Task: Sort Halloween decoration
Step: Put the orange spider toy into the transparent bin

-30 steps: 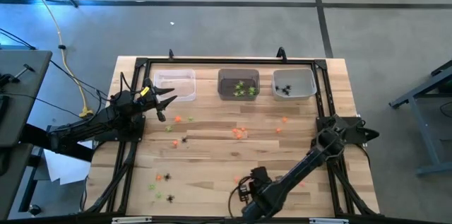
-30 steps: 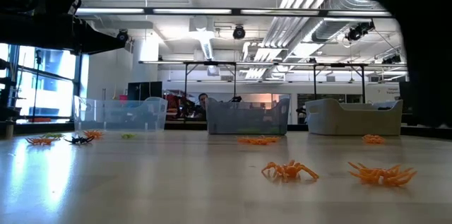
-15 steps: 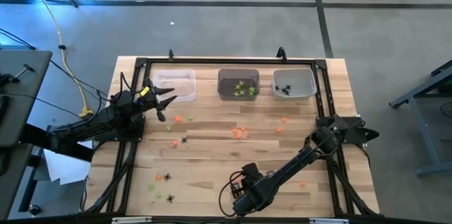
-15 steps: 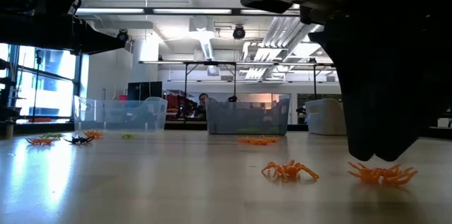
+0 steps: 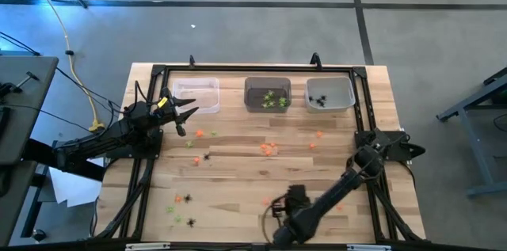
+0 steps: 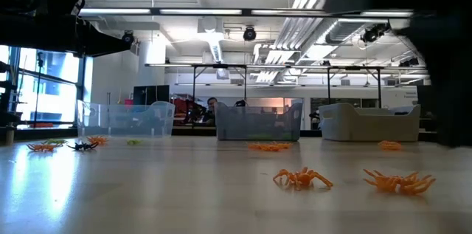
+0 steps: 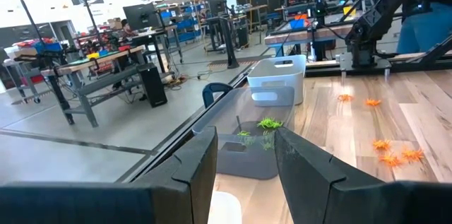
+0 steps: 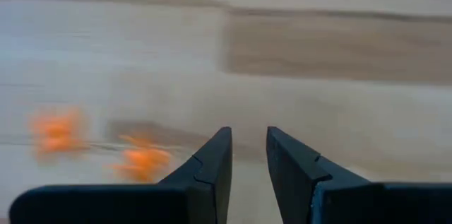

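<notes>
Tiny trinkets lie scattered on the wooden table: orange ones (image 5: 269, 149), lime-green ones (image 5: 173, 212) and black spiders (image 5: 188, 198). My right gripper (image 5: 283, 207) hovers near the table's near edge, pointing down and narrowly open (image 8: 247, 139). Two orange trinkets (image 8: 143, 160) lie on the boards off to one side of its fingers; the low view shows them too (image 6: 302, 179). My left gripper (image 5: 184, 116) waits open (image 7: 244, 143) beside the left bin (image 5: 196, 93), above the table.
Three bins stand along the far edge: an empty-looking translucent one on the left, a grey one (image 5: 267, 94) holding green trinkets, and a white one (image 5: 329, 93) holding black spiders. A dark metal frame (image 5: 150, 156) borders the table. Open boards lie between the trinket groups.
My right gripper swung toward the table's left and dipped close over the near orange trinkets, then drew back right and up. The trinkets have kept their places.
</notes>
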Robot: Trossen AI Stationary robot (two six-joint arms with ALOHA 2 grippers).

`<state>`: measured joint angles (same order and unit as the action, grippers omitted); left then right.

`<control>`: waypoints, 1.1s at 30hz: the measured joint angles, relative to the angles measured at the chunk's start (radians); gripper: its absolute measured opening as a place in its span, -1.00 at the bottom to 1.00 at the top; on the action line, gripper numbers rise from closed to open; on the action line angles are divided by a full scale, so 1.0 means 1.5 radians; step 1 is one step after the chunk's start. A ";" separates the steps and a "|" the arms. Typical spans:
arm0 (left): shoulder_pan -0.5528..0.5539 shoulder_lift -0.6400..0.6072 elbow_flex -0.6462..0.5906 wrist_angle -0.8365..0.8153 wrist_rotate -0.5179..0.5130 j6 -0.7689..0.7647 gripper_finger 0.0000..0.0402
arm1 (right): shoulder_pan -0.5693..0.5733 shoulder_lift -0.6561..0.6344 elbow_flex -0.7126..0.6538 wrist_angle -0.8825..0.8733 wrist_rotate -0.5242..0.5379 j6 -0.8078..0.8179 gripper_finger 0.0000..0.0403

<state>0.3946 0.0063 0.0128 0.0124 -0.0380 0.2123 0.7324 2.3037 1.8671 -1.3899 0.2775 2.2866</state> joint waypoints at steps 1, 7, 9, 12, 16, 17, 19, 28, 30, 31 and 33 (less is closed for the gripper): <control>0.000 0.000 0.000 0.000 0.000 0.000 -0.35 | 0.008 -0.006 0.000 -0.017 -0.019 0.010 -0.58; 0.000 0.000 0.000 0.000 0.000 0.000 -0.35 | 0.050 -0.041 0.000 -0.090 -0.140 0.024 -0.58; 0.000 0.000 0.000 0.000 0.000 0.000 -0.35 | 0.060 -0.053 0.000 -0.110 -0.189 0.027 -0.58; 0.000 0.000 0.000 0.000 0.000 0.000 -0.35 | 0.073 -0.065 0.000 -0.120 -0.270 0.039 -0.58; 0.000 0.000 0.000 0.000 0.000 0.000 -0.35 | 0.094 -0.075 0.000 -0.121 -0.324 0.047 -0.58; 0.000 0.000 0.000 0.000 0.000 0.000 -0.35 | 0.100 -0.075 0.000 -0.121 -0.332 0.048 -0.58; 0.000 0.000 0.000 0.000 0.000 0.000 -0.35 | 0.110 -0.076 0.000 -0.121 -0.343 0.048 -0.58; 0.000 0.000 0.000 0.000 0.000 0.000 -0.35 | 0.101 -0.198 -0.217 -0.009 -0.301 0.033 -0.58; 0.000 0.000 0.000 0.000 0.000 0.000 -0.35 | 0.096 -0.237 -0.297 0.076 -0.297 0.030 -0.58; 0.000 0.000 0.000 0.000 0.000 0.000 -0.35 | 0.095 -0.256 -0.337 0.121 -0.298 0.031 -0.58; 0.000 0.000 0.000 0.000 0.000 0.000 -0.35 | 0.093 -0.293 -0.409 0.198 -0.297 0.031 -0.58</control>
<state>0.3946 0.0063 0.0126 0.0124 -0.0380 0.2123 0.8720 1.8649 1.2530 -1.0929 -0.1684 2.3329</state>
